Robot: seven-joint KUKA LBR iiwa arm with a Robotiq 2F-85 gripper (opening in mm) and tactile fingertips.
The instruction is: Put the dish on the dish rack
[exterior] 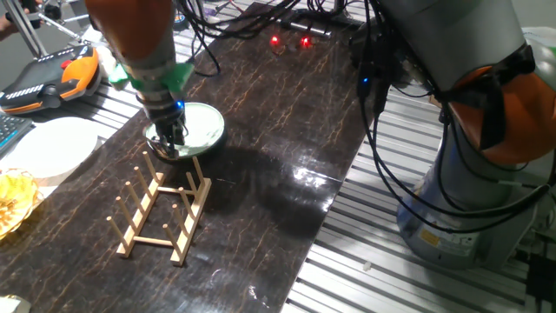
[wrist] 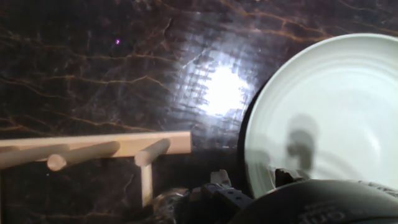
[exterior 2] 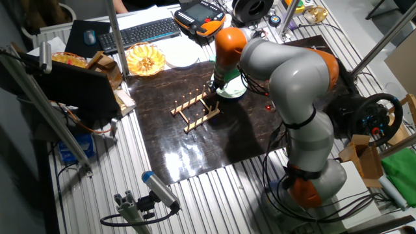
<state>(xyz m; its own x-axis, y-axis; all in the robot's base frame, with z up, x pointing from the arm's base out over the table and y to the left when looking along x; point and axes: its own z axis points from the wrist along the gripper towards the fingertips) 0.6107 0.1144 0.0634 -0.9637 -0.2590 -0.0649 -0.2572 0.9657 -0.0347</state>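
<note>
The dish (exterior: 198, 124) is a pale mint-green plate lying flat on the dark marbled table, just beyond the far end of the dish rack (exterior: 162, 213). The rack is light wood with upright pegs and holds nothing. My gripper (exterior: 167, 142) is down at the dish's near-left rim, between dish and rack. In the hand view the dish (wrist: 329, 118) fills the right side, and my gripper (wrist: 254, 179) straddles its rim, one finger outside and one inside, with a dark gap showing beside the rim. The rack's end (wrist: 106, 148) lies to the left. The other fixed view shows the dish (exterior 2: 231, 91) and the rack (exterior 2: 195, 109).
A larger white plate (exterior: 50, 148) sits at the table's left edge, with a yellow ruffled bowl (exterior: 12, 202) in front of it. An orange and black teach pendant (exterior: 54, 73) lies behind. The robot's base (exterior: 469, 174) and cables stand at the right.
</note>
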